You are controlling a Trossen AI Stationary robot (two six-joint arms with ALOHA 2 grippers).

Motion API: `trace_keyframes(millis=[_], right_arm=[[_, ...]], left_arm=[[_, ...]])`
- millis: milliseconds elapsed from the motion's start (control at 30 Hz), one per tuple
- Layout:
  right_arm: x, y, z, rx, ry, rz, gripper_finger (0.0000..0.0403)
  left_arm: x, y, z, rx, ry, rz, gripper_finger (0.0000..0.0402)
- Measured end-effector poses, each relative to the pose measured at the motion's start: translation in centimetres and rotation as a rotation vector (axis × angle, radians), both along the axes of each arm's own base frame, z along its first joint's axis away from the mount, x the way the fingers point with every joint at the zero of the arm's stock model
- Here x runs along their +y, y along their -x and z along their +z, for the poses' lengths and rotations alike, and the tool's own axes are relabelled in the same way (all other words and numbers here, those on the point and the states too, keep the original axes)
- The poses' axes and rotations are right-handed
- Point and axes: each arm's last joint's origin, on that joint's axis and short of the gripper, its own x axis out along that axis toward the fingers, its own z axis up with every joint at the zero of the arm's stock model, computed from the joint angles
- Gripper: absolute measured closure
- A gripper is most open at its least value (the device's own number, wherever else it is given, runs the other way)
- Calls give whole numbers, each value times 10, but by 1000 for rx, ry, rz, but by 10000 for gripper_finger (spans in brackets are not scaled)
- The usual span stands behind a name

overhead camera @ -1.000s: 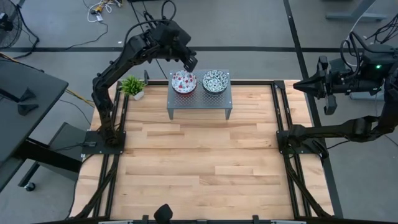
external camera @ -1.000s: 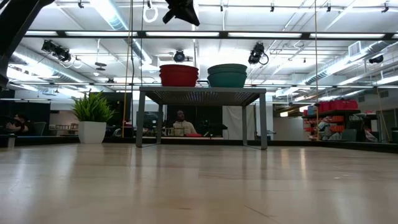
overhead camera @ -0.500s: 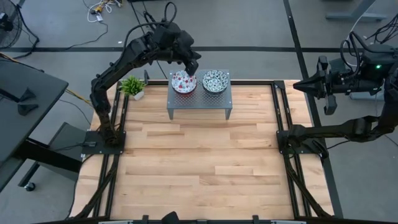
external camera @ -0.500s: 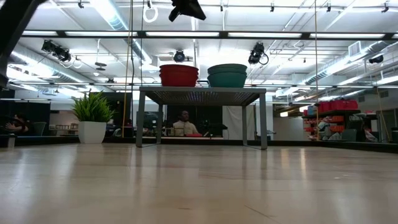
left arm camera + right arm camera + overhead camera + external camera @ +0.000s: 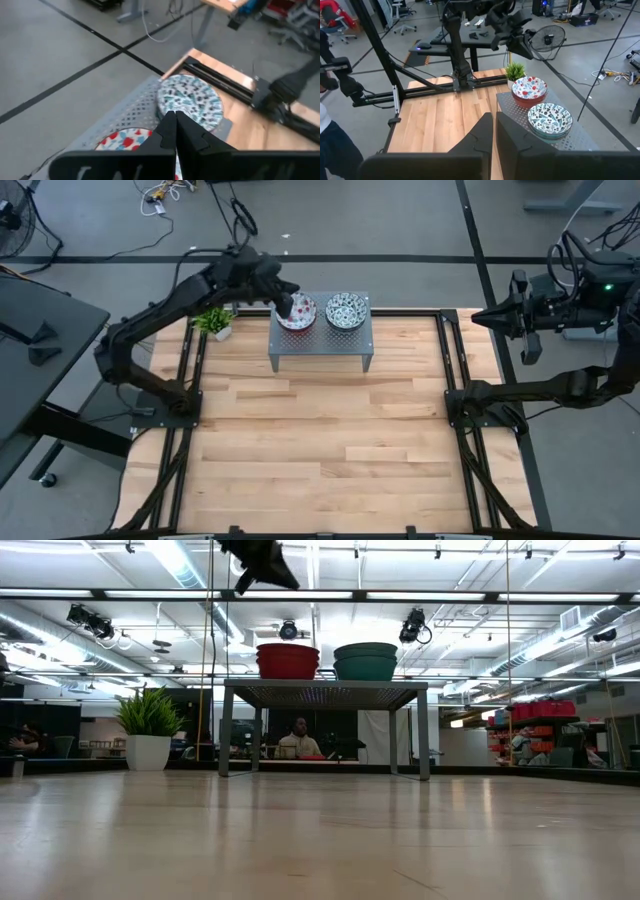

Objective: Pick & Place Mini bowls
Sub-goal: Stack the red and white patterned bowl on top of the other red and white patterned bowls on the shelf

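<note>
On the perforated stand (image 5: 320, 337), the red stack of mini bowls (image 5: 296, 311) sat beside the green stack (image 5: 345, 310). The left pincer (image 5: 287, 303), shut and empty, hovered over the red stack's edge; it needed to open before descending squarely onto a rim.

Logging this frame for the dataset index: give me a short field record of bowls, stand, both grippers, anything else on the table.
red bowls: stack on the grey perforated stand, left half
green bowls: stack on the same stand, right half, apart from the red stack
stand: at the far edge of the wooden table
left gripper: shut, empty, above the red stack's left rim
right gripper: shut, empty, parked off the table's right side
other: potted plant left of the stand
</note>
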Motion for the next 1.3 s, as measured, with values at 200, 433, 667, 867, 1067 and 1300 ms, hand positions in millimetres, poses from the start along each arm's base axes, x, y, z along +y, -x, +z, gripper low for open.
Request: trace_keyframes(millis=[200,433,667,867,1067,1300], right_arm=[[0,0,0,0,0,0,378],[0,0,0,0,0,0,378],[0,0,0,0,0,0,378],[0,0,0,0,0,0,378],[0,0,0,0,0,0,378],[0,0,0,0,0,0,378]], left_arm=[[1,1,-24,-43,-2,66,402],[15,5,-49,-18,0,140,402],[20,8,-62,-7,29,170,402],[21,4,-71,26,43,181,402],[26,-1,-81,68,56,195,402],[27,-1,-82,73,56,200,402]])
